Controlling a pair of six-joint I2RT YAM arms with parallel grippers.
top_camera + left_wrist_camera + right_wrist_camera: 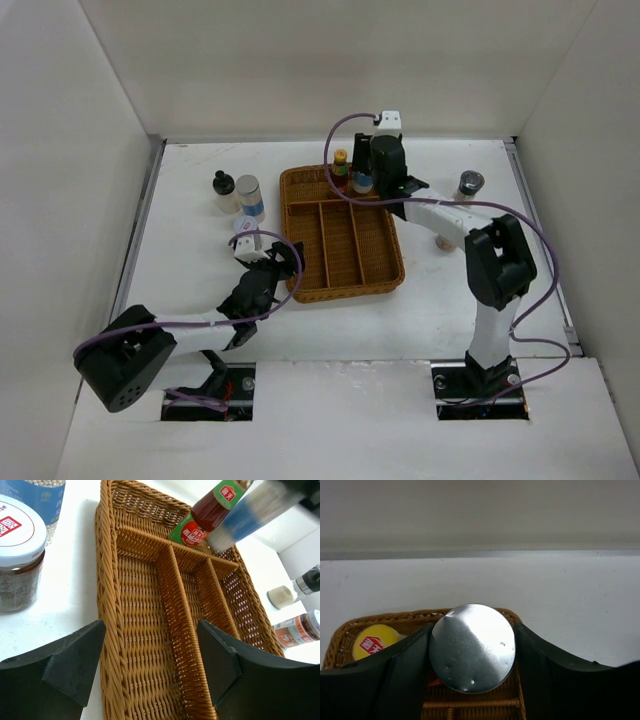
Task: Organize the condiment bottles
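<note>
My right gripper (368,178) is shut on a silver-lidded shaker (472,647) with a blue label (245,517). It holds the shaker over the back right compartment of the wicker tray (340,270), beside the yellow-capped sauce bottle (340,160) that stands in the tray. The yellow cap (372,641) shows left of the lid. My left gripper (278,262) is open and empty at the tray's left edge (107,630). A white-lidded jar (245,228) stands just behind it. A black-capped jar (223,185) and another silver-lidded shaker (249,196) stand further back left.
Right of the tray stand a dark-topped shaker (470,185) and a bottle (445,240) partly hidden under my right arm; both show in the left wrist view, the shaker (292,590) and the bottle (297,630). White walls enclose the table.
</note>
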